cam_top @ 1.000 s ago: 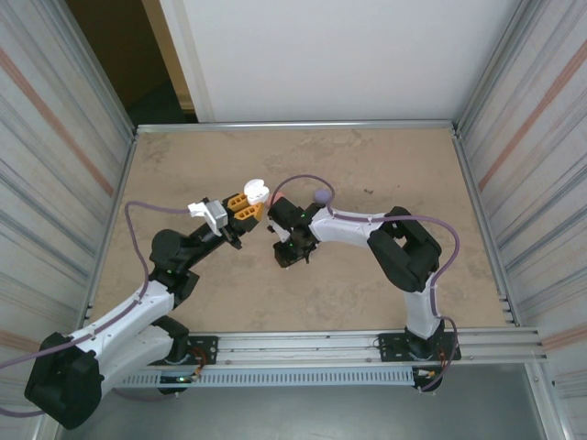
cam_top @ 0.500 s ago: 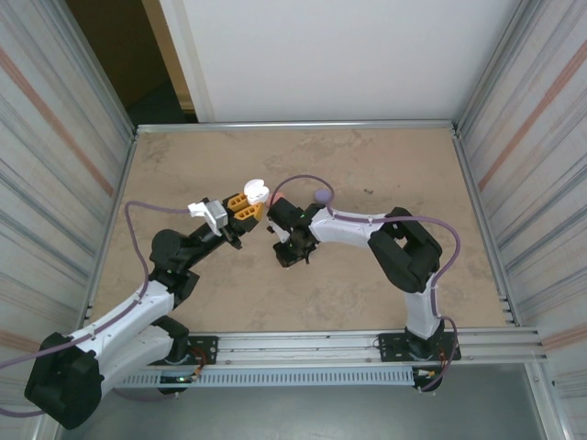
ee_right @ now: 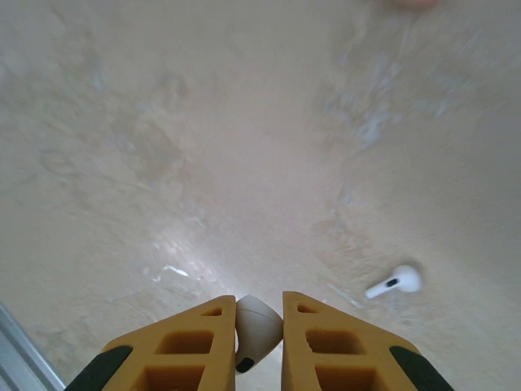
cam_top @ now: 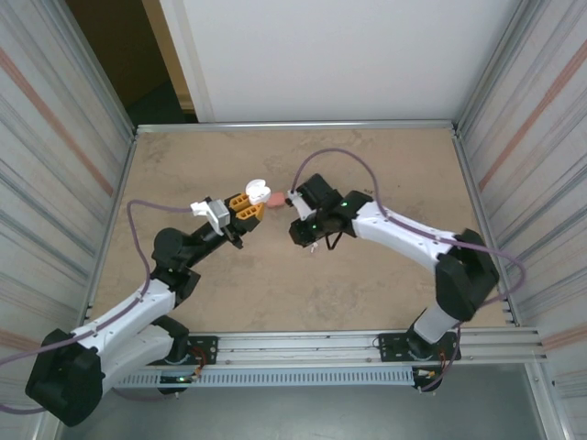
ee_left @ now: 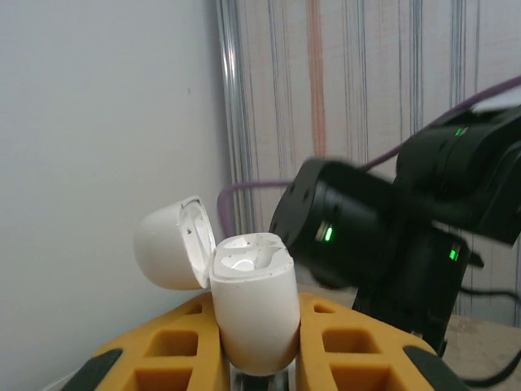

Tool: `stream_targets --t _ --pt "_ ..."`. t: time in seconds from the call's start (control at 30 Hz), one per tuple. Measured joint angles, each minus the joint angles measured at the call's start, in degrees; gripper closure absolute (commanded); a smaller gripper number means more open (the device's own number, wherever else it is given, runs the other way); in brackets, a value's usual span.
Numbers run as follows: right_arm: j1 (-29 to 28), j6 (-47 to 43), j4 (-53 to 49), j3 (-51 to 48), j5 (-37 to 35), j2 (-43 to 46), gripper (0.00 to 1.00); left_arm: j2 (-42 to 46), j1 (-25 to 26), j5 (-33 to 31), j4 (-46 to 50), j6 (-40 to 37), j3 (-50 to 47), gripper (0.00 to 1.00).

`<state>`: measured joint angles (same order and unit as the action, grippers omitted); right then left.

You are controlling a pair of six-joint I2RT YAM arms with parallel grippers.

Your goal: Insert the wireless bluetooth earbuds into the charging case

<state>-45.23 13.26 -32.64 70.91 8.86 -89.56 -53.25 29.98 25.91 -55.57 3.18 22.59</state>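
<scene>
The right arm (cam_top: 413,240) has unfolded since a second ago: its elbow has swung out toward the right wall (cam_top: 537,137) and its wrist has drawn back and rightward, while the left arm (cam_top: 138,307) has stayed put. The right pincer (ee_right: 259,314) is clamped on a white earbud (ee_right: 257,326), pinched between its yellow fingers (ee_right: 195,342) above the table (ee_right: 187,130). Ahead and to the right of it, a second white earbud (ee_right: 395,280) lies on the tan surface, well apart from the fingers, with bare table all round. The left pincer (ee_left: 256,308) is closed on the white charging case (ee_left: 252,273), held upright with its lid (ee_left: 172,244) hinged open to the left. The right arm's black wrist looms near, behind and right of the case. In the top view a coral-pink pebble (cam_top: 275,197) sits just beside the case, between the pincers. The back rail (cam_top: 293,126) and both walls stand well apart from either pincer.
</scene>
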Motion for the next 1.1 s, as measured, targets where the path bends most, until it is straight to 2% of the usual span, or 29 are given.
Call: stream_targets --t 0.27,0.47,0.77,1.1 --pt "3.08 -3.98 0.15 0.00 1.44 14.32 0.81 -4.48 0.22 0.22 -0.63 0.00 1.14 1.00" --pt "4.02 -7.63 1.60 0.24 3.30 21.16 0.81 -9.09 0.87 1.46 -2.19 0.04 2.58 1.00" --pt "4.02 -12.46 4.11 6.51 6.58 22.38 0.81 -12.96 1.84 4.20 -4.59 0.09 4.74 1.00" --pt "2.64 -16.35 5.35 12.50 9.70 19.17 0.81 -13.62 2.03 6.71 -4.85 0.24 5.81 1.00"
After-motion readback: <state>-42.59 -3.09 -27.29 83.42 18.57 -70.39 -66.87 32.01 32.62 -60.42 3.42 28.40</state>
